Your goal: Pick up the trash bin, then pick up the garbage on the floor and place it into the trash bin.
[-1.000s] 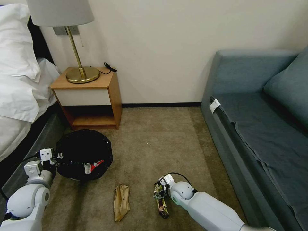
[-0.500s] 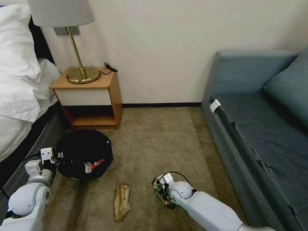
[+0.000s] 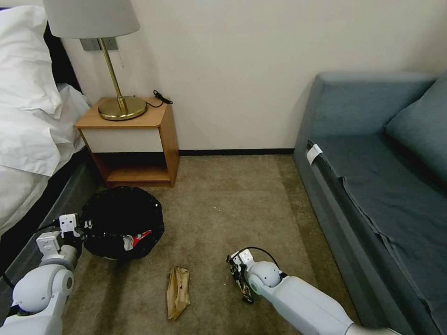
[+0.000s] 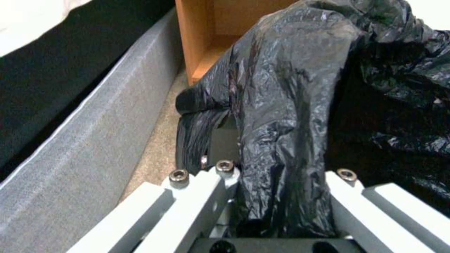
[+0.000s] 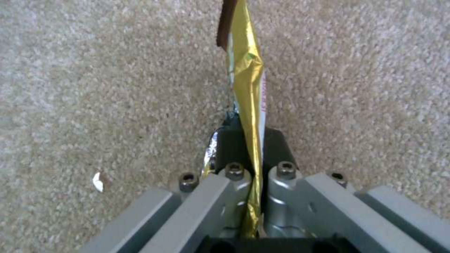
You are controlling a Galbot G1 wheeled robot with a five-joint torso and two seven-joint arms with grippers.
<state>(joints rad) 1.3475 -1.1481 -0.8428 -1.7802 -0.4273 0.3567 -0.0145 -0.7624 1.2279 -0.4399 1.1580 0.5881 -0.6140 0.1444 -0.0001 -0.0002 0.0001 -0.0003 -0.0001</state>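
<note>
Nearest the robot, the right gripper [image 3: 238, 275] has turned the gold-yellow snack wrapper [image 5: 246, 80] edge-on over the last second and closed on it just above the carpet [image 3: 233, 204]; its jaws are pressed tight on the foil, so this piece looks secured for carrying. The crumpled brown paper bag [image 3: 178, 292] lies just beside, not yet collected. Farther left, the left gripper [image 4: 276, 196] pinches the black bag at the trash bin [image 3: 122, 222] rim, forearm low, near the nightstand [image 3: 130, 139].

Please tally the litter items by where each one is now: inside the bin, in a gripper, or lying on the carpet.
In the black-bagged round trash bin: 1, a red-and-white crushed packet.
In the right gripper: 1, a gold-yellow snack wrapper.
On the carpet: 1, a crumpled brown paper bag.
Total: 3.
</note>
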